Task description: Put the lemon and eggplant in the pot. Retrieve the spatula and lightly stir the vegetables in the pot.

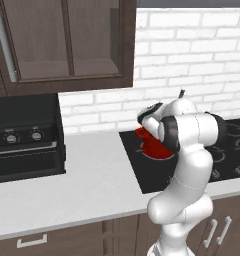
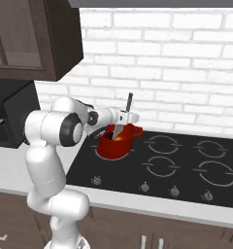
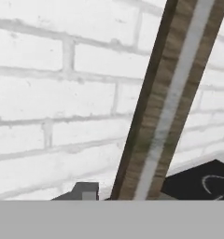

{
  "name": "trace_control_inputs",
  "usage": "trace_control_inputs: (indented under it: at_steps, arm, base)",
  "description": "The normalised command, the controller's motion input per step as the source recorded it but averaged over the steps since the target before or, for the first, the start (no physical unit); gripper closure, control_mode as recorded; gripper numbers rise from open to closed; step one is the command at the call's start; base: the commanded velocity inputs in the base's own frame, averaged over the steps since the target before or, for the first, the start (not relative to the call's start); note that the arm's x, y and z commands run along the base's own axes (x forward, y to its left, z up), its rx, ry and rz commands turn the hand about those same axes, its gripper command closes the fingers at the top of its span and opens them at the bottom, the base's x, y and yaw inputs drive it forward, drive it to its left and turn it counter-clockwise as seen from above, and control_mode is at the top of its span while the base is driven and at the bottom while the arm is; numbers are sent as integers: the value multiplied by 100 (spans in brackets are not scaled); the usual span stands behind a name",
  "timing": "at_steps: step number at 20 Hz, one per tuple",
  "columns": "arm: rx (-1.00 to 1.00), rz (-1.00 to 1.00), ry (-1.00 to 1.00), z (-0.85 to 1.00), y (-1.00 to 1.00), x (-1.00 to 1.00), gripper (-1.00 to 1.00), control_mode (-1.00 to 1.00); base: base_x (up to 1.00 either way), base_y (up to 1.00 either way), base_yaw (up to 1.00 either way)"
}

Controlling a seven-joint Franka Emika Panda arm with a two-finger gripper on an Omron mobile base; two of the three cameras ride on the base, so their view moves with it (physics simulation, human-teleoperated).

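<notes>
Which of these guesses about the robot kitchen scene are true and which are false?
1. The red pot sits on the black cooktop. True.
2. The claw holds a long utensil over the pot. True; its lower end dips into the pot.
3. The pot stands on the grey counter beside the oven. False; it is on the cooktop's left burner area, away from the oven.
4. Something yellow shows inside the pot. True; it looks like the lemon.
5. The wall behind the cooktop is dark wood. False; it is a white brick wall.
6. The utensil lies flat on the cooktop. False; it stands nearly upright in the claw.
</notes>
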Motion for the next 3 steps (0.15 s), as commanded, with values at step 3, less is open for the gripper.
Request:
trace_control_inputs:
  at_steps: [3]
  arm:
    - [-19,-8,11,-62,6,0,100,-100]
  base:
    - [0,0,0]
